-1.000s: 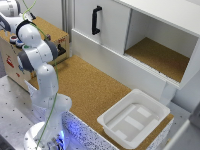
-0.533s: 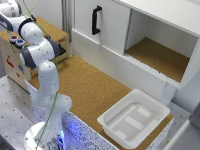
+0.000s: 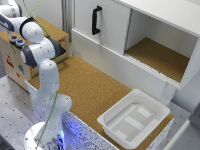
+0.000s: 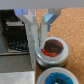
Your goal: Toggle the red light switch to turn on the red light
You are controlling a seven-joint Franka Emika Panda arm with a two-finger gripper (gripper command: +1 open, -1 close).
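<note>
You are looking at one arm (image 3: 42, 75), one white tray (image 3: 134, 118), one cabinet (image 3: 150, 40) with a single black handle (image 3: 95, 20), and one wooden box (image 3: 15, 62) at the exterior view's left. In the wrist view you are seeing two round switches: one red switch (image 4: 52, 50) in a grey ring and one blue switch (image 4: 56, 77) just beside it.

The gripper (image 4: 39, 30) is hanging right over the red switch. Its fingers (image 4: 31, 27) are fully shut, and nothing is held between them. The fingertips are reaching down to the near rim of the red switch's ring; you cannot tell from these pictures whether they are actually touching it.

In the exterior view the gripper is sitting at the far left edge, above the wooden box, mostly cut off by the frame. The cork tabletop (image 3: 95, 90) is lying open between the arm's base and the tray, and the cabinet's open compartment (image 3: 160, 55) is standing well apart from the arm.
</note>
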